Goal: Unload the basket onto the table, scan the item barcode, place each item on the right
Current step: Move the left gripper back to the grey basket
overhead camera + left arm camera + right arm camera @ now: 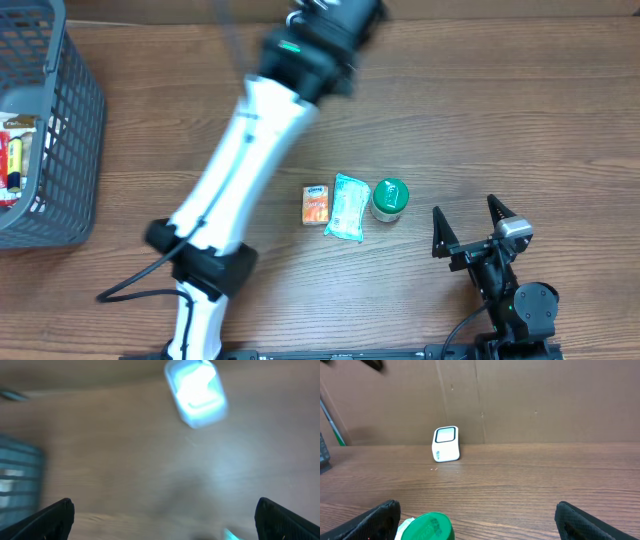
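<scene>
My left hand (164, 507) is spread wide and empty, the scanner (196, 392) blurred at upper centre. My right hand (477, 507) gapes too.

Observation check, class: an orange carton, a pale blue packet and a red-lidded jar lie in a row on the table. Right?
No. The overhead view shows a green-lidded jar, not red-lidded, in a row with the orange carton and pale blue packet on the table.

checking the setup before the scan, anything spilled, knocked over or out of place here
Nothing stands out. The orange carton, blue packet and green-lidded container lie side by side in a row on the table. The white scanner stands upright, and the basket sits upright with nothing spilled around it.
</scene>
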You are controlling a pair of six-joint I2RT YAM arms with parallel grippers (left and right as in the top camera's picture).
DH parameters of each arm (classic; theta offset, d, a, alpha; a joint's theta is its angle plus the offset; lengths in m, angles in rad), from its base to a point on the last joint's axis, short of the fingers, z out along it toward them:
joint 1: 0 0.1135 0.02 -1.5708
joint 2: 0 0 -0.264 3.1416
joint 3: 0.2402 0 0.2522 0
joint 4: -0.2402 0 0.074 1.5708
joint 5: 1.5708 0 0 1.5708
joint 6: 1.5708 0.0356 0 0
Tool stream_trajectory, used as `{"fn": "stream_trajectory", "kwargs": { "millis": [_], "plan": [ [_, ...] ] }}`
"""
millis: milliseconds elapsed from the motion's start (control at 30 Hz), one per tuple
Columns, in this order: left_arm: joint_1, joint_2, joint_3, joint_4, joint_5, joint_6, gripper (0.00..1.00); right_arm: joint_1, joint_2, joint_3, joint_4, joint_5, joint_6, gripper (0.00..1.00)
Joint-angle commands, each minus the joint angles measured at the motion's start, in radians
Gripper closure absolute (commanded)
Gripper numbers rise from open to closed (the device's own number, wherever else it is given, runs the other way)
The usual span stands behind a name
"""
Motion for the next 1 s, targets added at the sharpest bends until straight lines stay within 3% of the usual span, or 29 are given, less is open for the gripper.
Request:
{"fn": "stream_trajectory", "kwargs": {
  "millis": [0, 167, 333, 700, 967],
  "plan": [
    [0.129, -0.006, 0.175, -0.047, -0.078, 0.094, 0.00, -0.005, -0.009, -0.011, 0.004, 0.009, -0.006, 0.00],
    [0.363, -0.006, 0.344, -0.133, -0.072, 0.108, 0.00, -0.005, -0.009, -0.011, 0.004, 0.009, -0.006, 0.00],
    [0.586, -0.006, 0.363, -0.178, -0.060, 0.107, 0.00, -0.005, -0.009, -0.011, 0.004, 0.009, -0.006, 0.00],
    [1.007, -0.006, 0.262, -0.149, 0.145, 0.119, 0.01, -0.005, -0.009, -0.011, 0.004, 0.009, -0.006, 0.00],
    [1.189, -0.005, 0.031, 0.007, 0.377, 0.312, 0.00, -0.005, -0.009, -0.011, 0.004, 0.009, -0.006, 0.00]
  ]
}}
